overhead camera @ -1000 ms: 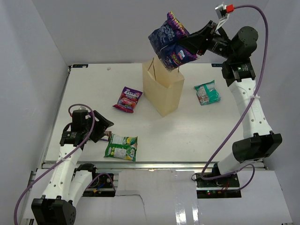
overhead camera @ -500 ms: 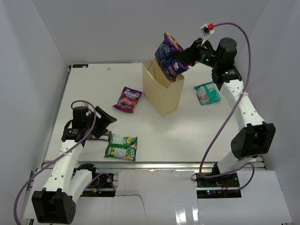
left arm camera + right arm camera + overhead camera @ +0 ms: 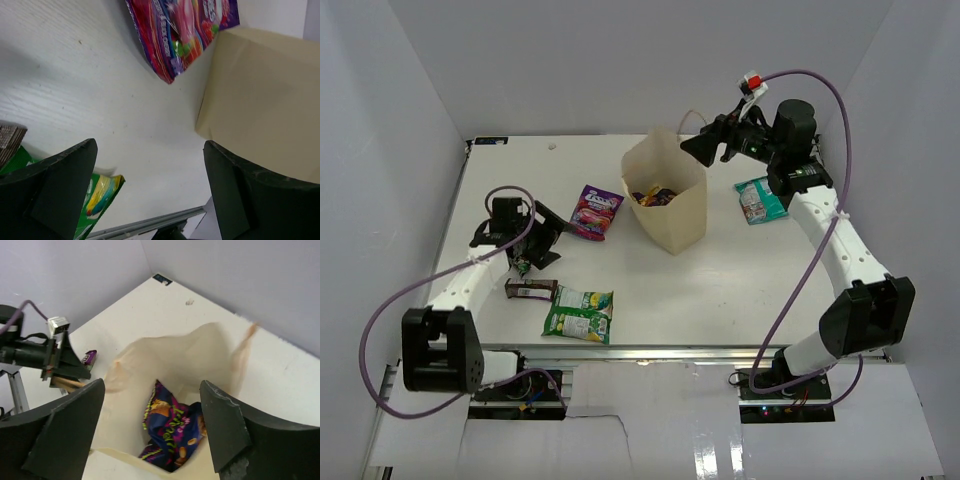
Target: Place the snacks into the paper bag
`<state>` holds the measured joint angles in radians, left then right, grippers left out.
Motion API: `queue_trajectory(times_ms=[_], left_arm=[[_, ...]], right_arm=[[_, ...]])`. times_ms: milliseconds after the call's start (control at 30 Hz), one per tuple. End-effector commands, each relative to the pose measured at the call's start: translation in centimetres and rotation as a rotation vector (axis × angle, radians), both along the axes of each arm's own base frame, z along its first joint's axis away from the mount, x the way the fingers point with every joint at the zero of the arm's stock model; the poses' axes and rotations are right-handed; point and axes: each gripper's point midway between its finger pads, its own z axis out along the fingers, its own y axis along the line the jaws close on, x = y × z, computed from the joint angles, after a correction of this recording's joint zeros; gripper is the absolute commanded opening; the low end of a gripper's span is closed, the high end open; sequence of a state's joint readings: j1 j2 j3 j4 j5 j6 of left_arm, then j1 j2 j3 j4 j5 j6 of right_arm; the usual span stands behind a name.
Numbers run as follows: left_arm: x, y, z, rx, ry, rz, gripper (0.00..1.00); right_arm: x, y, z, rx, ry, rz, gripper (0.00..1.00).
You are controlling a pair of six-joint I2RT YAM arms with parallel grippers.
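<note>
Paper bag (image 3: 670,215): upright at the centre of the counter (image 3: 740,280), mouth open.
Dark-blue chip bag (image 3: 170,427): lying inside the paper bag.
Right gripper (image 3: 705,150): jaws wide, holding nothing, above the bag's upper-right rim.
Left gripper (image 3: 540,240): jaws wide, holding nothing, left of centre over the counter.
Loose snacks: purple-pink pouch (image 3: 596,212) just left of the bag; green packet (image 3: 578,312) and brown bar (image 3: 530,290) lower left; teal packet (image 3: 760,198) at right.
</note>
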<state>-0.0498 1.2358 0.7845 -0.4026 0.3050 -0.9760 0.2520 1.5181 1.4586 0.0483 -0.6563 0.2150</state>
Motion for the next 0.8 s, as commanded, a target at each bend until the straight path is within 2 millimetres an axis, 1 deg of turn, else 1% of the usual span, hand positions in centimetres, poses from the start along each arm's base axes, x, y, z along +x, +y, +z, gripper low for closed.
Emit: queue_trajectory(times_ms=[0,33,67,100,133,167,200,233,267,300,333,367,400,433,467,500,533,567,600,633,667,700,733,767], left_arm=[[4.7,0.8,0.9,0.021,-0.019,0.090,0.98],[5.2,0.9,0.4,0.045,0.006,0.094,0.98],[6.0,1.1,0.2,0.068,0.017,0.092,0.98],[8.1,1.4,0.2,0.140,-0.004,0.045,0.98],[8.7,1.1,0.0,0.193,-0.001,-0.003,0.98],[9.6,1.2,-0.1,0.253,-0.005,-0.048,0.98],[10.6,1.2,-1.6,0.318,0.017,-0.115,0.98],[12.2,1.7,0.0,0.467,-0.046,-0.220,0.98],[12.9,2.0,0.0,0.541,-0.054,-0.269,0.98],[13.7,2.4,-0.2,0.623,-0.066,-0.312,0.98],[14.6,2.3,-0.8,0.713,-0.093,-0.417,0.98],[15.0,2.0,-1.2,0.736,-0.111,-0.475,0.98],[15.3,1.7,-1.7,0.741,-0.123,-0.525,0.94],[15.5,0.9,-3.3,0.713,-0.118,-0.582,0.93],[15.6,-0.3,-3.7,0.671,-0.148,-0.646,0.92],[15.8,-0.9,-4.4,0.655,-0.154,-0.668,0.91],[15.7,-1.2,-5.2,0.650,-0.142,-0.684,0.91],[15.9,-1.2,-6.7,0.668,-0.117,-0.704,0.90],[15.8,-1.6,-7.4,0.676,-0.109,-0.724,0.89],[15.7,-1.7,-7.9,0.683,-0.099,-0.732,0.84],[15.7,-1.9,-8.5,0.681,-0.091,-0.742,0.82],[15.5,-2.2,-8.7,0.666,-0.089,-0.749,0.79],[15.4,-2.3,-8.8,0.662,-0.087,-0.752,0.74],[15.2,-2.5,-8.8,0.654,-0.088,-0.757,0.70]], right_arm=[[-1.9,-0.6,6.0,-0.016,-0.238,0.011,0.85],[-2.2,-0.8,6.2,-0.042,-0.272,0.020,0.87],[-3.2,-0.9,6.6,-0.055,-0.300,0.050,0.90],[-3.8,-1.1,6.1,-0.074,-0.291,0.063,0.91],[-4.2,-1.4,6.0,-0.083,-0.296,0.066,0.92],[-5.2,-1.7,5.8,-0.118,-0.330,0.091,0.93],[-5.4,-2.4,4.8,-0.135,-0.314,0.092,0.94],[-6.3,-3.0,4.3,-0.150,-0.301,0.095,0.95],[-6.8,-3.3,3.6,-0.173,-0.309,0.109,0.95],[-7.1,-3.8,1.9,-0.190,-0.281,0.114,0.96],[-7.7,-4.8,1.3,-0.208,-0.266,0.099,0.96],[-7.9,-5.3,0.4,-0.230,-0.267,0.096,0.96],[-8.1,-5.9,-0.5,-0.242,-0.251,0.087,0.96],[-8.3,-7.0,-1.7,-0.252,-0.223,0.065,0.96],[-8.7,-7.6,-2.5,-0.256,-0.192,0.061,0.96],[-8.6,-8.6,-3.1,-0.263,-0.178,0.036,0.96],[-8.9,-9.1,-3.8,-0.267,-0.161,0.026,0.96],[-9.2,-9.4,-4.4,-0.272,-0.140,0.023,0.96],[-9.1,-10.4,-4.8,-0.284,-0.136,-0.003,0.97],[-9.3,-10.6,-4.8,-0.290,-0.139,-0.009,0.97],[-9.5,-10.9,-5.5,-0.295,-0.123,-0.014,0.96],[-9.6,-11.2,-6.0,-0.300,-0.112,-0.020,0.96],[-9.9,-11.3,-6.0,-0.302,-0.116,-0.024,0.96],[-9.9,-11.4,-6.7,-0.301,-0.099,-0.025,0.96]])
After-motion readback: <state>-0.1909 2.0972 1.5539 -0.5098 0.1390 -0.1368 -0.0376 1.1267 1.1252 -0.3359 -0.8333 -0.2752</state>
